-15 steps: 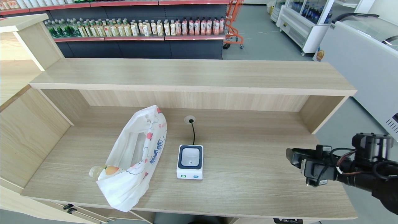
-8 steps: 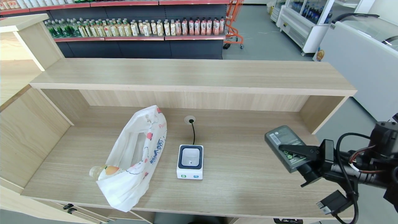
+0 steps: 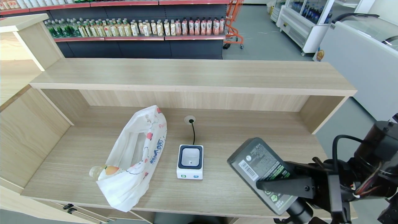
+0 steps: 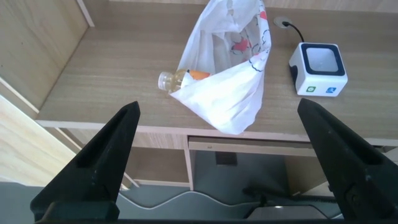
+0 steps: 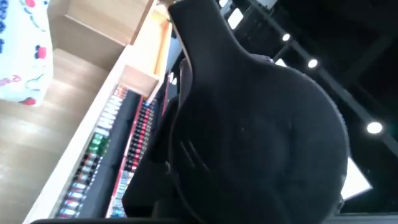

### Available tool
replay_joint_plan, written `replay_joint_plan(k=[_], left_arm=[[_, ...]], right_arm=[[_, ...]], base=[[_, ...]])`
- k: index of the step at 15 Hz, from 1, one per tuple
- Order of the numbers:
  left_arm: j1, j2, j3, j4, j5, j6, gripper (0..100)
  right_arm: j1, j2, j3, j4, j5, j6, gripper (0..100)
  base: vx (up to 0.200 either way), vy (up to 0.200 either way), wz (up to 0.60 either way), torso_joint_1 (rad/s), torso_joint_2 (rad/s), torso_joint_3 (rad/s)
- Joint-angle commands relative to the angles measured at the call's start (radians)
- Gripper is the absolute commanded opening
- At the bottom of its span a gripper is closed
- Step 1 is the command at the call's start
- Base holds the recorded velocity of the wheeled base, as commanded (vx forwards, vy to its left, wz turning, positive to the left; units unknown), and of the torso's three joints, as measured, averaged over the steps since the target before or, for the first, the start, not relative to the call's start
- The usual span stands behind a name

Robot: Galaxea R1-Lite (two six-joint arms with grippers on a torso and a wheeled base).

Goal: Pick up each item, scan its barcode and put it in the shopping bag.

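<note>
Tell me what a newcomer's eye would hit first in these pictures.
The right gripper, jaws shut on a dark grey pack with its barcode label facing up, looms over the near right edge of the counter. Next comes the white shopping bag lying on the counter's left, a bottle poking out of it, with the white scanner beside it at the middle.

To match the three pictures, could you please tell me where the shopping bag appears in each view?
Head view: the shopping bag lies on the counter, left of the scanner.
Left wrist view: the shopping bag lies beside the scanner, on the counter.
Right wrist view: the shopping bag's printed corner lies on the counter.
Shared landmark: the wooden counter.
</note>
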Motion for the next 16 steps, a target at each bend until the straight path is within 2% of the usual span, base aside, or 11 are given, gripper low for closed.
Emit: replay_joint_plan(k=[1,4,16], left_arm=[[0.0,0.0,0.0,0.0,0.0,-0.001,100],[0.0,0.0,0.0,0.0,0.0,-0.001,100],[0.0,0.0,0.0,0.0,0.0,-0.001,100]], right_arm=[[0.054,-0.032,0.01,0.001,0.016,-0.014,0],[0.126,-0.003,0.001,0.006,0.013,-0.017,0],[0.08,0.002,0.023,0.023,0.021,-0.04,0]], base=[[0.0,0.0,0.0,0.0,0.0,0.0],[0.0,0.0,0.0,0.0,0.0,0.0],[0.0,0.0,0.0,0.0,0.0,0.0]])
